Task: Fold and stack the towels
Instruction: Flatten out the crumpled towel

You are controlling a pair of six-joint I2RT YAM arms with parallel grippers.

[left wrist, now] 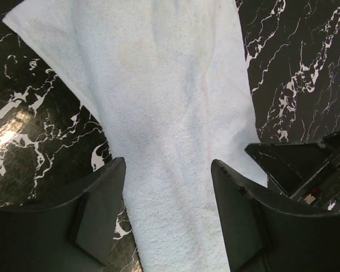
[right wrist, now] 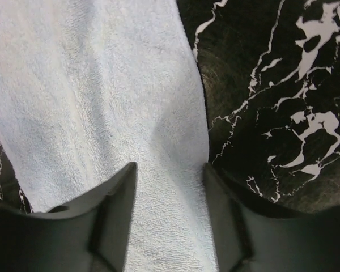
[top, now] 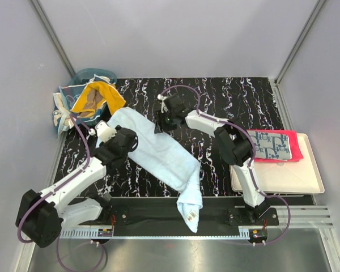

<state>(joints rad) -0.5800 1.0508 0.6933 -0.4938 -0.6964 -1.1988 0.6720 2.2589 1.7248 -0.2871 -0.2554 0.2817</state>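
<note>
A light blue towel (top: 158, 150) lies spread diagonally across the black marble table (top: 238, 96), and its near end hangs over the front edge. My left gripper (top: 114, 135) hovers over the towel's far left end. In the left wrist view it (left wrist: 169, 164) is open, with the towel (left wrist: 170, 85) flat beneath the wide gap. My right gripper (top: 160, 126) is at the towel's far right edge. Its fingers (right wrist: 170, 170) stand apart astride a raised ridge of the towel (right wrist: 102, 85), the right finger at the hem. A yellow towel (top: 96, 97) lies bunched in the basket.
The teal basket (top: 93, 72) stands at the back left corner. A cream tray (top: 283, 175) at the right holds a folded grey patterned towel (top: 272, 144) on top of a red one (top: 296, 148). Walls close off the left, back and right sides.
</note>
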